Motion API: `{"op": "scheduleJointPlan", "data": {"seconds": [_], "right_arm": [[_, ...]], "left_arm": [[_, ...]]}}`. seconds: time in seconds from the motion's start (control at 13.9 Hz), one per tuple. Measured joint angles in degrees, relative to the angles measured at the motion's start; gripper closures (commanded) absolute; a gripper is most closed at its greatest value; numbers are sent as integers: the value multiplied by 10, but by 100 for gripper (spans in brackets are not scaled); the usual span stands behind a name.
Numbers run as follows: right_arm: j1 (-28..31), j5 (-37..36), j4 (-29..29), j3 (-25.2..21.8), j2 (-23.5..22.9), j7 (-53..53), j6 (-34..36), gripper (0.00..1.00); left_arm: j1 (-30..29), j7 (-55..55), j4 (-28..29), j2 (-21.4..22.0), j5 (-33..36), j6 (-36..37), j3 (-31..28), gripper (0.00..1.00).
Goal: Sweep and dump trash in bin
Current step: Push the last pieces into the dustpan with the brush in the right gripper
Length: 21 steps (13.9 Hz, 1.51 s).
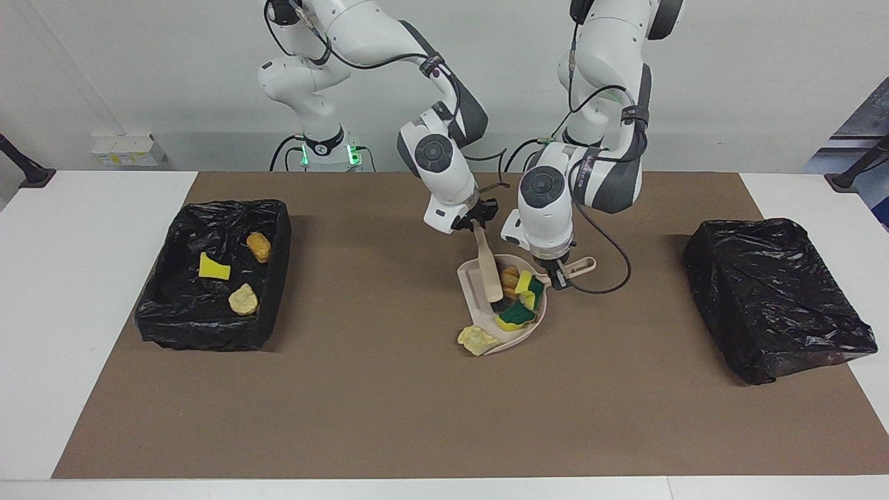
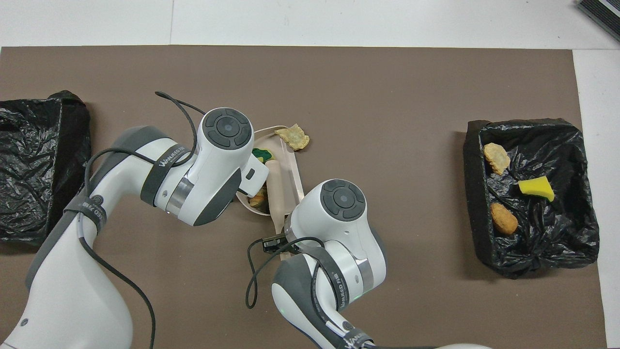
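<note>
The right hand (image 1: pixel 474 226), clamped on a beige-handled brush (image 1: pixel 488 271), rakes inside the beige plastic dustpan (image 1: pixel 472 292) gripped by the left hand (image 1: pixel 560 279); one pale yellow scrap (image 1: pixel 476 339) lies at its lip.

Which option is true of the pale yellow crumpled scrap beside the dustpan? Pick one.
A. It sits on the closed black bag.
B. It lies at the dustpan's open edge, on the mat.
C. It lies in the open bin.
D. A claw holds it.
B: the pale scrap lies on the mat at the dustpan's open edge, no claw on it.
</note>
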<state>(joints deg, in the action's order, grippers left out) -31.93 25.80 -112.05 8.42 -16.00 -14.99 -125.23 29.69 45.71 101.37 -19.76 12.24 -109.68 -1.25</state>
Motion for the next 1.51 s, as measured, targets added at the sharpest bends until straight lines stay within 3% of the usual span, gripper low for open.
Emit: {"op": "scheduleJointPlan", "data": {"seconds": [0.29,0.43,0.65,0.87,1.23,1.51], "right_arm": [[22,-10,10,-6,45,0,102,100],[51,-72,13,-7,69,1,147,100],[83,-170,36,-7,68,20,188,100],[124,-204,79,-8,32,75,199,100],[117,-213,195,-5,-104,80,197,100],[94,-211,205,16,-115,80,198,100]], "left_arm": [[0,0,0,0,0,-1,0,100],[0,0,1,0,0,-5,0,100],[0,0,2,0,-1,-10,0,100],[-1,0,2,0,-1,-20,0,100],[-1,0,3,0,-1,-18,0,100],[-1,0,3,0,-1,-17,0,100]]}}
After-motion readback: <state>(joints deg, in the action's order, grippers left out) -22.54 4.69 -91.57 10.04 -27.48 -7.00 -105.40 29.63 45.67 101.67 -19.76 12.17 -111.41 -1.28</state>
